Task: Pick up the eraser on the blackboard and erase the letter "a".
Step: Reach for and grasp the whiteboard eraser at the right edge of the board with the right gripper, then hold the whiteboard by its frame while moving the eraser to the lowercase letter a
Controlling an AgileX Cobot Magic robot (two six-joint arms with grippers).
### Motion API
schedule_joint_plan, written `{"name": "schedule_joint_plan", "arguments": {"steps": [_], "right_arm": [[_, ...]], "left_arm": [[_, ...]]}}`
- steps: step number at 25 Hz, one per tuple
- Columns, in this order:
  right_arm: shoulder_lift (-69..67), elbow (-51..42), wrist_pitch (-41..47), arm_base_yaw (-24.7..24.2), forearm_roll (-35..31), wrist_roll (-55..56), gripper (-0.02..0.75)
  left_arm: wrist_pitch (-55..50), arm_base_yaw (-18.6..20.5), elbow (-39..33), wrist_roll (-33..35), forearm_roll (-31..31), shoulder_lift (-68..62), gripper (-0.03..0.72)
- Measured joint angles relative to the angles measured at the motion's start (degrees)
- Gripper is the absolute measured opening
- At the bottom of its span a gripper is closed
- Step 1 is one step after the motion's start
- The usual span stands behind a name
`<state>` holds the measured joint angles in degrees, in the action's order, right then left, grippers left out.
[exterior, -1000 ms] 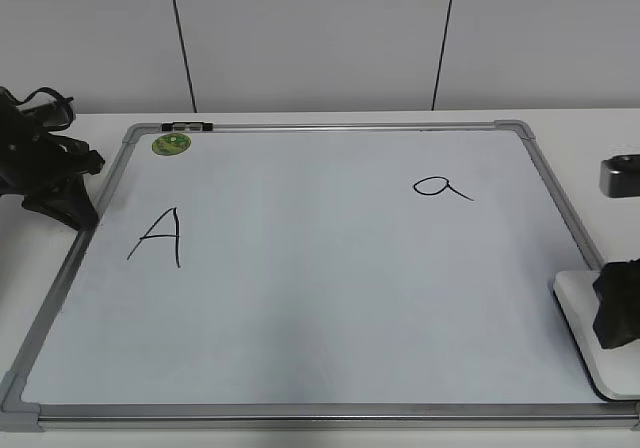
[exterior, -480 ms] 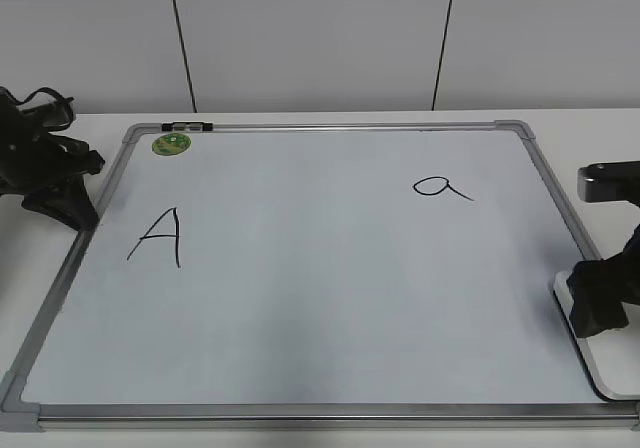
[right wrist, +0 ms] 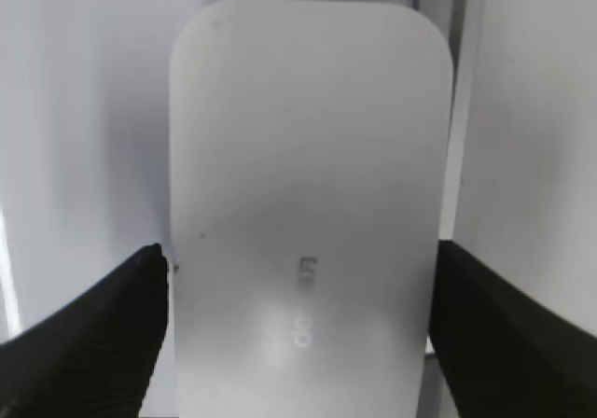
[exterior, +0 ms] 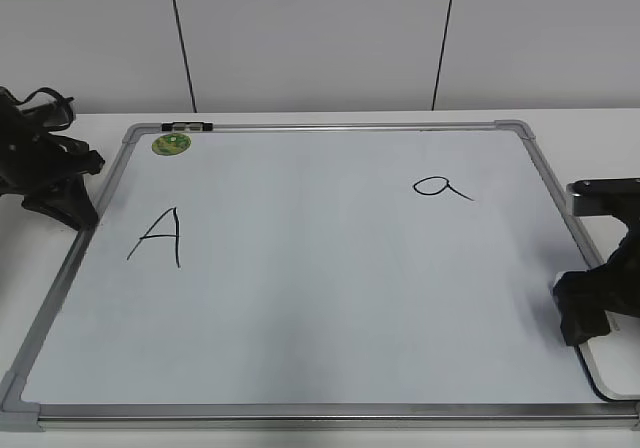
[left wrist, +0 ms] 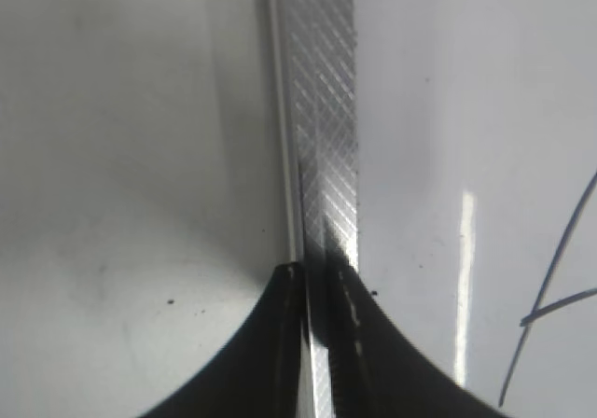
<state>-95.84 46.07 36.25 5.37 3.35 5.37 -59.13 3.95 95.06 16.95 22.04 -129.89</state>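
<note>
The white blackboard (exterior: 330,126) lies flat on the table. The small letter "a" (exterior: 440,187) is written at its upper right. The white eraser (exterior: 608,366) lies on the board's right edge, mostly hidden under my right gripper (exterior: 585,313). In the right wrist view the eraser (right wrist: 308,138) fills the space between the fingers of my right gripper (right wrist: 300,269), and both fingertips press its long sides. My left gripper (exterior: 60,203) is shut and empty at the board's left edge. In the left wrist view the left gripper (left wrist: 317,273) sits over the silver frame (left wrist: 322,110).
A capital "A" (exterior: 160,236) is written at the board's left; part of its stroke shows in the left wrist view (left wrist: 550,287). A green sticker (exterior: 171,144) sits at the top left corner. A white wall stands behind the table.
My right gripper has moved left and down over the eraser, covering the end that showed before. The eraser and the left arm have not moved.
</note>
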Motion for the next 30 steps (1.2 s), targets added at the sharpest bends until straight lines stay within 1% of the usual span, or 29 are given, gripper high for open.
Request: {"name": "schedule_joint_plan", "arguments": {"steps": [3,5,7,14,22,26,30], "right_arm": [[-0.2,0.0,-0.5,0.0,0.0,0.7,0.606],[-0.2,0.0,-0.5,0.0,0.3,0.9,0.549],[-0.2,0.0,-0.5,0.0,0.5,1.0,0.534],[-0.3,1.0,1.3,0.0,0.6,1.0,0.532],[3.0,6.5,9.4,0.0,1.0,-0.4,0.531],[3.6,12.0,15.2,0.5,0.3,-4.4,0.531],[3.5,18.1,17.5,1.1,-1.6,-7.0,0.531]], "left_arm": [[0.0,0.0,0.0,0.0,0.0,0.0,0.034],[0.0,0.0,0.0,0.0,-0.1,0.0,0.034],[0.0,0.0,0.0,0.0,-0.1,0.0,0.034],[0.0,0.0,0.0,0.0,-0.1,0.0,0.035],[0.0,0.0,0.0,0.0,-0.1,0.0,0.035],[-0.1,0.0,0.0,0.0,-0.1,0.0,0.035],[-0.1,0.0,0.0,0.0,-0.1,0.0,0.036]]}}
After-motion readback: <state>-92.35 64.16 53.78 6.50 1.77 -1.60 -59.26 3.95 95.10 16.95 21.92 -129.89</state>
